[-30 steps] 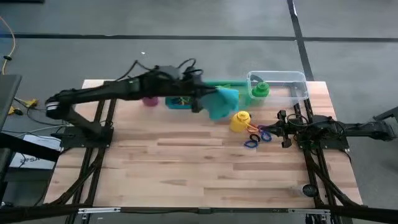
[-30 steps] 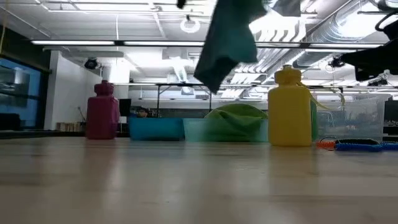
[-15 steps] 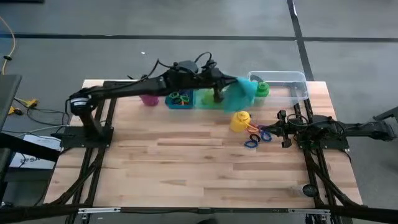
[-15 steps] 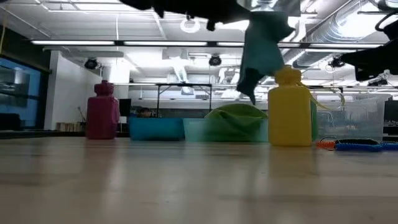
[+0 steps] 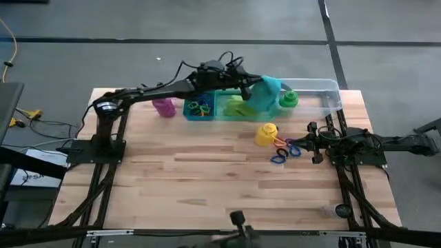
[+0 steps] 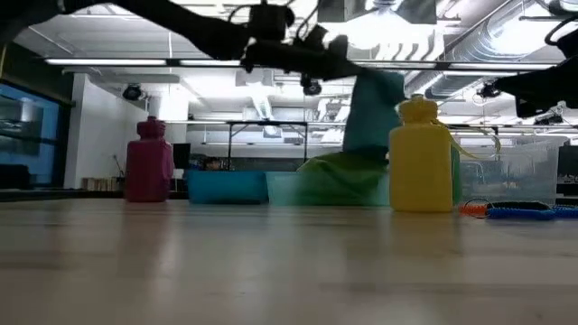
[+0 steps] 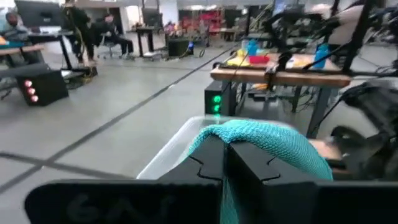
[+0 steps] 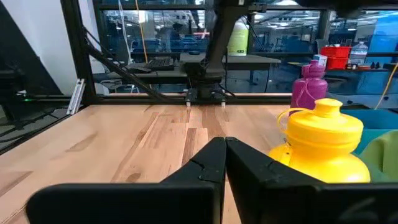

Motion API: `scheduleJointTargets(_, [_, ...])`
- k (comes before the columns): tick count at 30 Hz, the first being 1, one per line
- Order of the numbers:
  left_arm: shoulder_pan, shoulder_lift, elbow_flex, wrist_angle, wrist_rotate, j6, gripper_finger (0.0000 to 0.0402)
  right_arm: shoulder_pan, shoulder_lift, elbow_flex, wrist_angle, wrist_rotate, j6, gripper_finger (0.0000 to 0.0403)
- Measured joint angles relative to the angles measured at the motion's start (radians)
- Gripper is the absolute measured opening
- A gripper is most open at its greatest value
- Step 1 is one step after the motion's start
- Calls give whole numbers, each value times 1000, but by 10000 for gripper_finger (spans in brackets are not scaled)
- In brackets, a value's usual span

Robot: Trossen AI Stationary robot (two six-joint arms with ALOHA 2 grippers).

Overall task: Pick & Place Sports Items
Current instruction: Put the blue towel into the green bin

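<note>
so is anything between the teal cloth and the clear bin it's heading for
Nothing visible. The left gripper, shut on the teal cloth, holds it above the green bin by the clear bin; only the green bottle stands at the bin's near end.

Teal cloth [image 5: 265, 96]: we are seeing a plain teal, with a fine knitted texture in the left wrist view.
Lime-green cloth [image 5: 236, 108]: it is showing bright lime green.
Yellow bottle [image 5: 265, 133]: we are seeing solid yellow, cap also yellow.
Purple bottle [image 5: 164, 107]: it is looking magenta-purple.
Green bottle [image 5: 288, 99]: we are seeing green.
Rings [image 5: 284, 151]: they are showing blue and orange.
Blue bin [image 5: 189, 114]: it is looking blue-teal.
Clear bin [image 5: 329, 94]: it is showing transparent.
Table [image 5: 207, 179]: we are seeing light wood in stripes.
Arms: they are showing black.
</note>
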Motion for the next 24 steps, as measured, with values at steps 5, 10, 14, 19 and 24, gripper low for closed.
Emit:
scheduleJointTargets(5, [37, 48, 0, -37, 26, 0, 0, 0, 0, 0, 0, 0, 0, 0])
scheduleJointTargets(10, [68, 55, 0, -203, 40, 4, 0, 0, 0, 0, 0, 0, 0, 0])
scheduleJointTargets(14, [88, 55, 0, -349, 40, 33, 0, 0, 0, 0, 0, 0, 0, 0])
scheduleJointTargets(19, [102, 55, 0, -519, 41, 78, 0, 0, 0, 0, 0, 0, 0, 0])
scheduleJointTargets(24, [102, 55, 0, -668, 41, 124, 0, 0, 0, 0, 0, 0, 0, 0])
